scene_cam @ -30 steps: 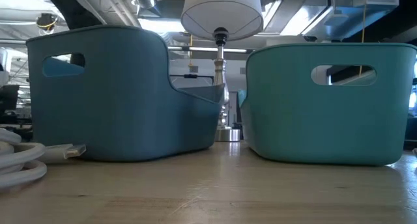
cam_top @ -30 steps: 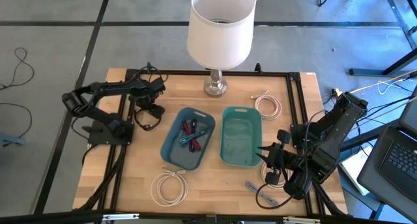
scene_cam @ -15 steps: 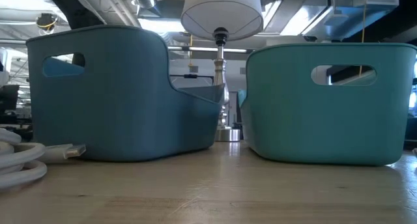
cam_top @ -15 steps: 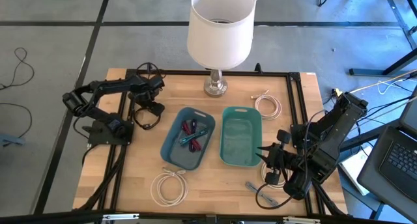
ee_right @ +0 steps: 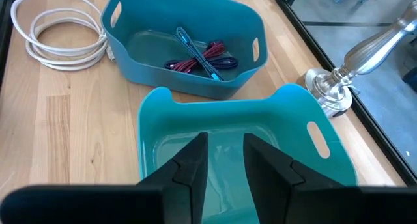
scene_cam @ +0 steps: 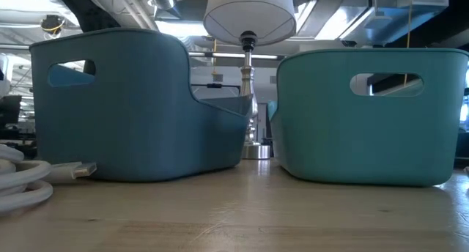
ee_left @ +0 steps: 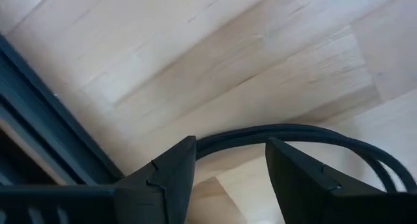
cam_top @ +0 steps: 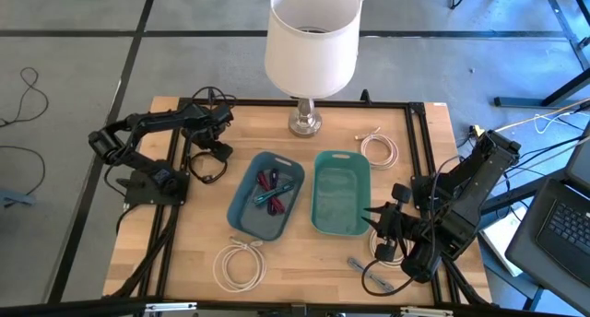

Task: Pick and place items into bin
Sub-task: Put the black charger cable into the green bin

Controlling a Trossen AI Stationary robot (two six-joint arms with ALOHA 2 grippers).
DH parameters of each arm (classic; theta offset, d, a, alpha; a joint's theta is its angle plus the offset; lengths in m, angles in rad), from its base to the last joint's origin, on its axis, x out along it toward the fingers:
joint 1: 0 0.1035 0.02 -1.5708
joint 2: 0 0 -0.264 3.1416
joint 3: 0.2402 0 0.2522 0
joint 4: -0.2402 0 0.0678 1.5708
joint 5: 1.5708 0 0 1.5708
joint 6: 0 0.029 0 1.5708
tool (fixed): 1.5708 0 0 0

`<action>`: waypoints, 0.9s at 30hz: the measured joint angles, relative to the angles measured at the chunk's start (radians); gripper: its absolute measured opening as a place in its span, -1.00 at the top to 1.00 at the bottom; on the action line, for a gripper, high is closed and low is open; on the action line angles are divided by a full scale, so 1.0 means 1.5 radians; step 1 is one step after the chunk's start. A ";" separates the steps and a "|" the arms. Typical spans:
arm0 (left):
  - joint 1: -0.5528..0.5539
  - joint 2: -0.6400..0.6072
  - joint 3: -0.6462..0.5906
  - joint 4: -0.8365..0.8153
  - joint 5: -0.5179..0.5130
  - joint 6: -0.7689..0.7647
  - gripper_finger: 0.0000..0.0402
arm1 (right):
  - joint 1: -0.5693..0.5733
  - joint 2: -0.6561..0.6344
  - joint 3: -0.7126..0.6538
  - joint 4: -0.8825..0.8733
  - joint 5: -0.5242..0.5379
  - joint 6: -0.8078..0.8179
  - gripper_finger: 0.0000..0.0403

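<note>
Pale wood forms the bench (cam_top: 304, 257), with two bins side by side at its middle: a blue bin (cam_top: 267, 195) and a teal bin (cam_top: 341, 192). Red, purple and teal straps (ee_right: 199, 56) lie tangled in the blue bin; the teal one looks bare in the right wrist view. The left end effector (cam_top: 214, 144) sits at the bench's far left, its fingers (ee_left: 171, 172) parted on either side of the black cable loop (ee_left: 306, 136), not clamped on it. The right end effector (cam_top: 376, 216) hangs just beside the teal bin's right rim, fingers apart and holding nothing. One white coil (cam_top: 239, 264) lies near the front of the blue bin, another (cam_top: 379, 148) at the back right, near the lamp (cam_top: 311, 41). A grey strap (cam_top: 359, 264) lies at the front right, near the right arm.
</note>
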 joint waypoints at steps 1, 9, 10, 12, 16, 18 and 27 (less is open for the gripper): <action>0.000 0.001 0.000 0.000 0.004 0.000 0.10 | 0.000 0.000 0.000 0.000 0.000 0.000 0.49; 0.000 0.032 0.000 -0.001 -0.003 -0.003 0.10 | 0.000 0.000 0.000 0.000 0.000 0.000 0.49; 0.000 0.042 0.001 -0.002 -0.003 -0.003 0.10 | 0.000 0.000 0.000 0.000 0.000 0.000 0.49; 0.000 0.064 0.003 -0.003 -0.003 -0.003 0.10 | 0.000 0.000 0.000 0.000 0.000 0.000 0.49; 0.000 0.097 0.007 -0.009 0.008 0.001 0.10 | 0.000 0.000 0.000 0.000 0.000 0.000 0.49; 0.000 0.097 0.007 -0.010 0.014 0.007 0.10 | 0.000 0.000 0.000 -0.001 -0.001 -0.002 0.49; 0.000 0.090 0.022 -0.061 -0.005 0.002 0.59 | 0.002 0.000 0.000 -0.001 -0.001 -0.002 0.49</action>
